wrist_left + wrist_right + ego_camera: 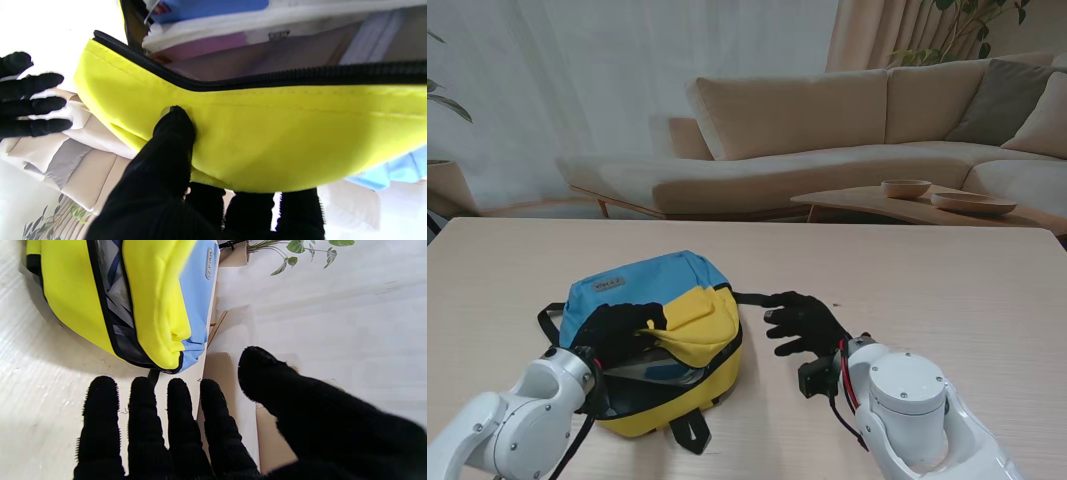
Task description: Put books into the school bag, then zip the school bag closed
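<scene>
Left hand (pixel 617 330) pinching yellow front flap (pixel 695 322) of school bag (pixel 652 340) at lower-centre frame, books (pixel 233 50) showing inside; right hand (pixel 805 322) empty, fingers spread beside it; keep flap taut so zipper (pixel 267 78) runs straight.

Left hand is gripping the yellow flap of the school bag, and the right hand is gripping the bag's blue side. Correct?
Not quite. The left hand does grip the yellow flap of the school bag, but the right hand is held open above the table beside the bag, holding nothing, as the stand view shows.
</scene>
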You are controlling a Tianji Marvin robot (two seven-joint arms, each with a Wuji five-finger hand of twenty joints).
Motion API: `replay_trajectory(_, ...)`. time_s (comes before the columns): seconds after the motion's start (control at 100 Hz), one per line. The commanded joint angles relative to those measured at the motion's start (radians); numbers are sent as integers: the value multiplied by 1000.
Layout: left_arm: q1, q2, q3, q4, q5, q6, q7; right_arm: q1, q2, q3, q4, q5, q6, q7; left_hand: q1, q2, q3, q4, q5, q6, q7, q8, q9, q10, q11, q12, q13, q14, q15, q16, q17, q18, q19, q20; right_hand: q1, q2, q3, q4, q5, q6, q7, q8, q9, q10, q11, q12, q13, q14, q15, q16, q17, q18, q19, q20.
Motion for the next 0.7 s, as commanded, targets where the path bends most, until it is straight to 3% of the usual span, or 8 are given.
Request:
replay_trajectory(0.0, 33, -6, 15, -17, 20, 20, -14, -14, 0, -5, -9, -17, -26, 14, 34, 52, 12, 25, -18, -30, 42, -4, -8, -15, -20, 7, -12, 20, -16, -3, -21, 14, 15, 2, -43, -2, -29, 35, 23, -29, 0, 10, 13, -14, 21, 8, 28, -11, 7, 11, 11, 5, 33, 28)
replay_trajectory(0.07, 52, -6, 25, -29, 49, 56, -16, -17, 1, -6, -9, -17, -39, 12, 25, 48, 19, 24, -20, -32, 38, -6, -20, 19, -33, 6, -19, 18, -23, -5, -27, 10, 12, -2, -42, -3, -27, 36, 23, -29, -2, 11, 13, -15, 21, 8, 27, -11, 4, 9, 10, 5, 33, 28)
replay_trajectory(0.3, 111, -5, 35, -50, 85, 132, -32, -21, 8, -21, 1, -65, -114, 10, -26, 33, 26, 31, -51, -24, -5, -13, -62, 2, -76, 3, -68, 10, -73, -20, -66, -10, -13, -19, -44, -4, -27, 35, 27, -35, -4, 14, 14, -19, 17, 6, 24, -18, -4, 6, 0, -3, 31, 29)
replay_trajectory(0.36, 124, -4, 31, -52, 81, 135, -41, -20, 12, -30, 10, -100, -143, 11, -86, 19, 34, 37, -71, -17, -54, -34, -112, -1, -94, -17, -102, 1, -118, -35, -88, -20, -40, -35, -49, -6, -26, 36, 32, -40, -2, 17, 17, -24, 15, 5, 28, -20, -5, 5, 1, -4, 33, 31)
replay_trajectory(0.42, 135, -4, 27, -53, 72, 135, -41, -20, 16, -38, 17, -127, -167, 15, -169, -2, 81, 30, -113, -9, -123, -67, -191, -11, -103, -129, -154, -11, -191, -62, -123, -29, -89, -58, -51, -7, -24, 37, 35, -44, -1, 19, 16, -28, 14, 4, 27, -24, -7, 4, -3, -9, 34, 31)
replay_trajectory(0.5, 157, -4, 9, -62, 56, 123, -43, -19, 20, -51, 25, -169, -200, 15, -349, 23, 206, 25, -162, 19, -266, -110, -291, -34, -177, -219, -232, -31, -303, -115, -179, -42, -180, -84, -53, -15, -20, 38, 51, -50, 6, 23, 24, -32, 13, 4, 33, -26, -7, 3, -4, -10, 36, 33)
replay_trajectory(0.54, 170, -5, -4, -68, 56, 109, -39, -17, 24, -59, 30, -194, -218, 19, -422, 41, 236, 42, -184, 19, -313, -139, -327, -44, -227, -246, -262, -41, -355, -139, -202, -47, -229, -97, -57, -17, -17, 39, 55, -54, 6, 25, 29, -36, 13, 3, 37, -27, -8, 3, -5, -13, 37, 34)
replay_trajectory(0.69, 236, -14, -72, -92, 83, 44, 13, -1, 36, -102, 48, -292, -280, 31, -505, 27, 245, 35, -236, 2, -376, -189, -401, -58, -318, -299, -319, -62, -453, -174, -240, -60, -320, -104, -70, -19, -16, 41, 78, -74, 7, 33, 42, -57, 2, -1, 46, -45, -15, 0, -17, -29, 33, 33)
